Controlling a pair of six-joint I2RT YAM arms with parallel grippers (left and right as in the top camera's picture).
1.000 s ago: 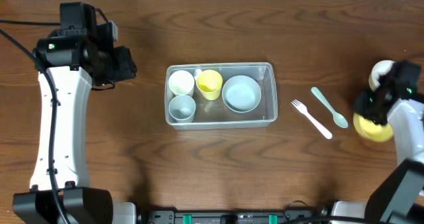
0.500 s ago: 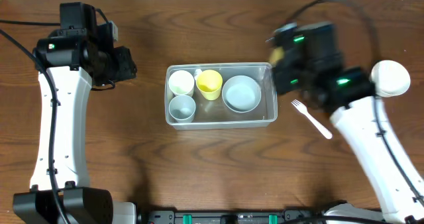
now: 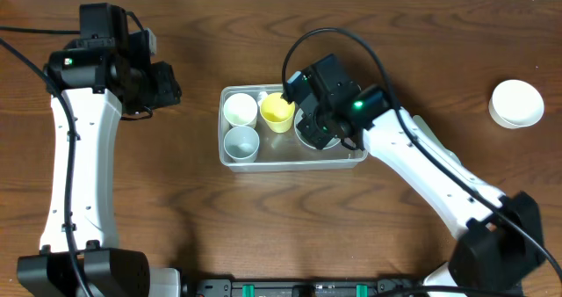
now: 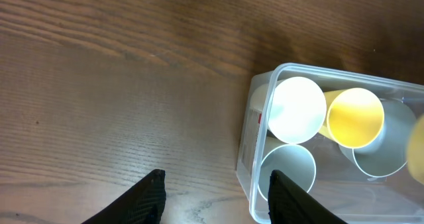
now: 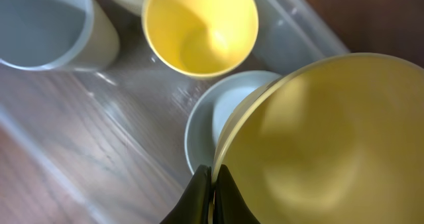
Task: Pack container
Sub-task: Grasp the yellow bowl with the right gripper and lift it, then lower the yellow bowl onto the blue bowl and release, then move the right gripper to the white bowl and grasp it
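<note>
Clear plastic container (image 3: pixel 281 163) sits at the middle of the wood counter (image 3: pixel 176 209), long side running left-right. Inside, at the left end: white cup (image 3: pixel 240 110) at the top, grey-blue cup (image 3: pixel 241 142) below it, yellow cup (image 3: pixel 277 111) just right of the white one, all upright with mouths up. A pale blue bowl (image 5: pixel 202 121) takes the right half, mostly covered by the arm in the overhead view.

Right arm reaches in from the lower right of the frame, and the right end effector (image 3: pixel 318 128) is over the container's right half. In the right wrist view the right end effector (image 5: pixel 212 187) is pinched narrow on the rim of a yellow bowl (image 5: pixel 311 138). That bowl is tilted and overlaps the pale blue bowl beneath it; can't tell if the two touch. The yellow cup is just above them in that view.

Left arm is at the upper left of the overhead frame, with the left end effector (image 3: pixel 165 86) well apart from the container. In the left wrist view the left end effector (image 4: pixel 215 201) is about half open with nothing between the fingers (image 4: pixel 149 199). It is over bare counter, and the container's left wall (image 4: pixel 246 158) shows between the tips.

White bowl (image 3: pixel 516 102) sits alone on the counter at the upper right, well apart from the container.
</note>
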